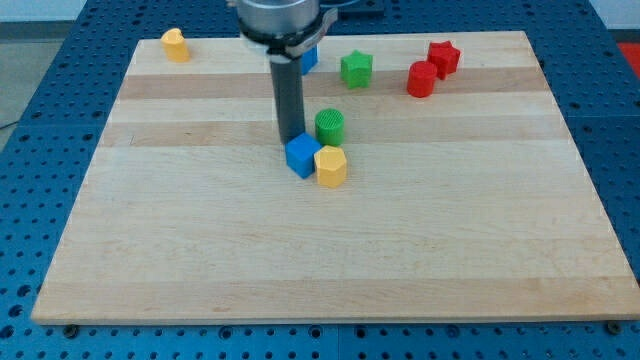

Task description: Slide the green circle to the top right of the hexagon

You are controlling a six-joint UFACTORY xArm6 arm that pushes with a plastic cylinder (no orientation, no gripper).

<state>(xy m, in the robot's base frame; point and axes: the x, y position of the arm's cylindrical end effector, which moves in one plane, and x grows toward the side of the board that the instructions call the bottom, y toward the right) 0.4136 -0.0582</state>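
The arm is reaching down from the table's top edge, its rod upright, my tip [291, 137] resting just left of the green circle [330, 126]; it carries no claw. The ribbed green circle is sitting near the table's centre, just above the yellow hexagon [331, 166] and blue cube [302, 155].

The board [330, 250] is light wood with a smooth, matt finish; lengthwise grain and bands of paler and darker strips are visible. The surrounding table [60, 60] is blue, apparently metal, with a regular grid of holes. The rod ending in my tip [291, 139] is dark and matt; the collar [280, 20] above it looks like grey metal with a dull sheen. The green circle [330, 126], yellow hexagon [331, 166], blue cube [302, 155], green star [356, 68] and red blocks [431, 68] appear to be smooth, uniformly coloured plastic with little gloss.
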